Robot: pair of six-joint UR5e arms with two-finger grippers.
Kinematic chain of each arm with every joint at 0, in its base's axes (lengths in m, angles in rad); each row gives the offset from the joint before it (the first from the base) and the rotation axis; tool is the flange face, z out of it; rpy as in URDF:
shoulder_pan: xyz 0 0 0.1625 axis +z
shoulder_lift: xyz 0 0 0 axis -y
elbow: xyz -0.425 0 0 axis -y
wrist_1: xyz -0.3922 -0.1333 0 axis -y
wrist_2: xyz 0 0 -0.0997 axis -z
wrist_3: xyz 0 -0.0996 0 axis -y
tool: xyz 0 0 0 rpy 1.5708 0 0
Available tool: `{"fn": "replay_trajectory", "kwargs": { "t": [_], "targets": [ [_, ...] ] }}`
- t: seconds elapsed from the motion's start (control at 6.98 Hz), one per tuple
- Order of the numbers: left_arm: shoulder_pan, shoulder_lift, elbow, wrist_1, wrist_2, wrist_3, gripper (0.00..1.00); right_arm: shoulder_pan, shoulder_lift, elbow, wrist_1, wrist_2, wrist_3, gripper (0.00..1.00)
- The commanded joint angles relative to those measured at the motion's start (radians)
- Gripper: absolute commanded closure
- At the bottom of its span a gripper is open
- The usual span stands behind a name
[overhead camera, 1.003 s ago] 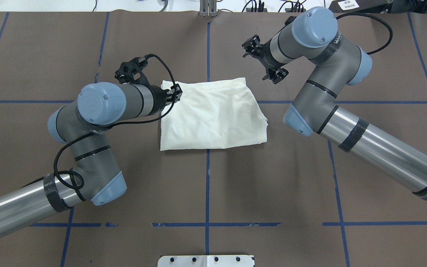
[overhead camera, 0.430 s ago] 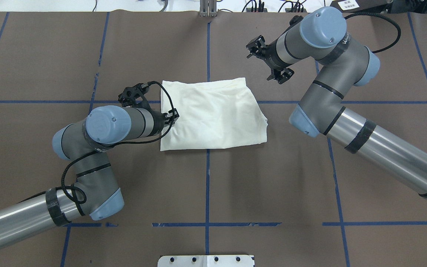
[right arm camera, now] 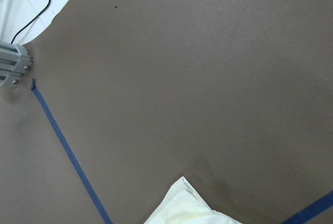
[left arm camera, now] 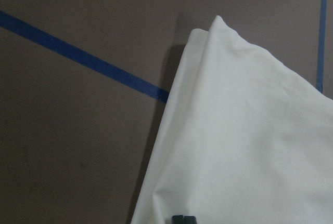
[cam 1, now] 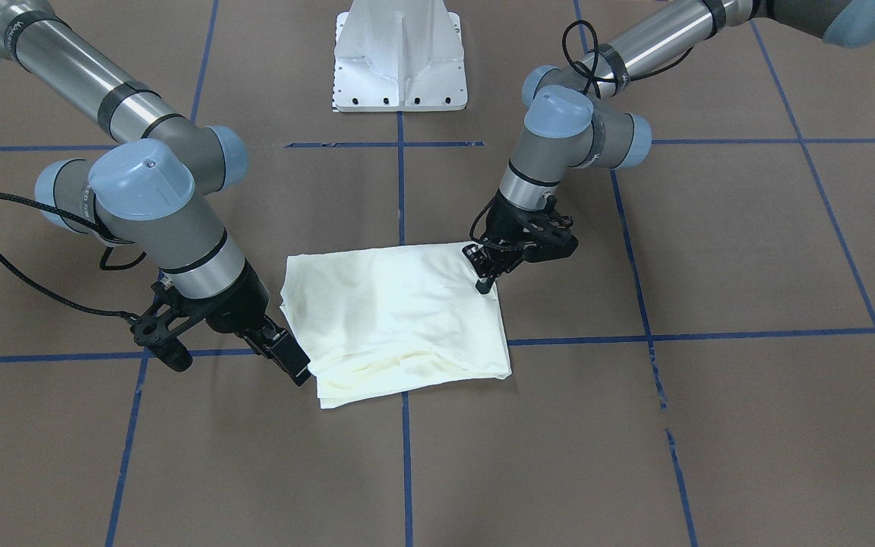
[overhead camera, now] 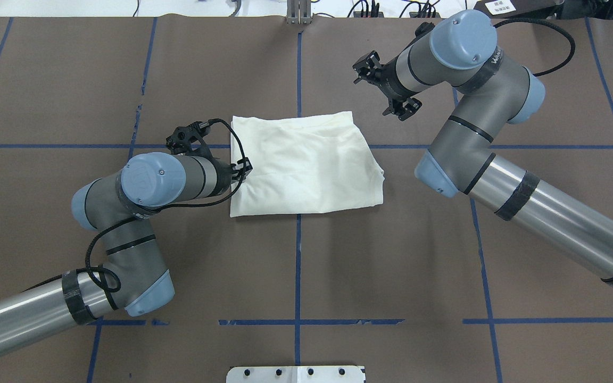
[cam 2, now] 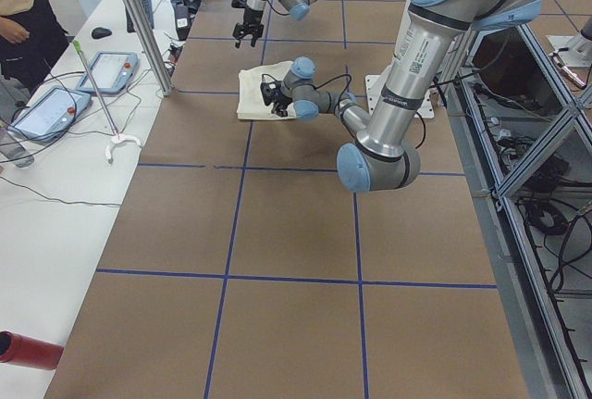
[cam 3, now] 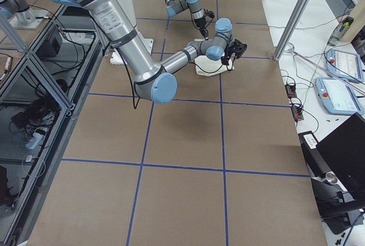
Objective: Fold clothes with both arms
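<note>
The cream shirt [overhead camera: 306, 165] lies folded into a rough rectangle at the table's middle, plain side up; its print and lettering are hidden. It also shows in the front view [cam 1: 392, 311] and the left wrist view [left arm camera: 250, 146]. My left gripper [overhead camera: 241, 169] is shut, its tips over the shirt's left edge, low at the cloth [cam 1: 483, 282]. My right gripper [cam 1: 289, 357] is wide open and empty. It hangs raised beyond the shirt's far right corner. The right wrist view shows only that corner [right arm camera: 187, 208] from a distance.
Brown table cover with a blue tape grid [overhead camera: 298, 266]. The white pedestal base [cam 1: 399, 61] stands at the robot's edge. An aluminium post [overhead camera: 298, 13] is at the far edge. An operators' bench with tablets [cam 2: 55, 107] runs along the far side.
My left gripper has come down to the shirt's left edge, moving a little toward the robot. The right arm drew back slightly to the right, then held still. The shirt has not changed.
</note>
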Motion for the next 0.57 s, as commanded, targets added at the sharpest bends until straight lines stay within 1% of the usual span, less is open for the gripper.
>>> {"fn": "replay_trajectory", "kwargs": {
  "t": [0.0,0.14,0.29,0.43],
  "targets": [
    [-0.027,0.074,-0.162,0.051,-0.004,0.052,1.0,0.003,-0.004,0.002,-0.001,0.003,-0.002,0.0],
    [-0.043,0.093,-0.219,0.123,-0.002,0.102,1.0,0.015,-0.021,0.024,-0.01,0.011,-0.003,0.0],
    [-0.072,0.099,-0.242,0.156,-0.005,0.162,1.0,0.045,-0.102,0.09,-0.012,0.035,-0.043,0.0],
    [-0.098,0.172,-0.27,0.153,-0.049,0.222,1.0,0.079,-0.186,0.141,-0.012,0.053,-0.202,0.0]
  ]
}}
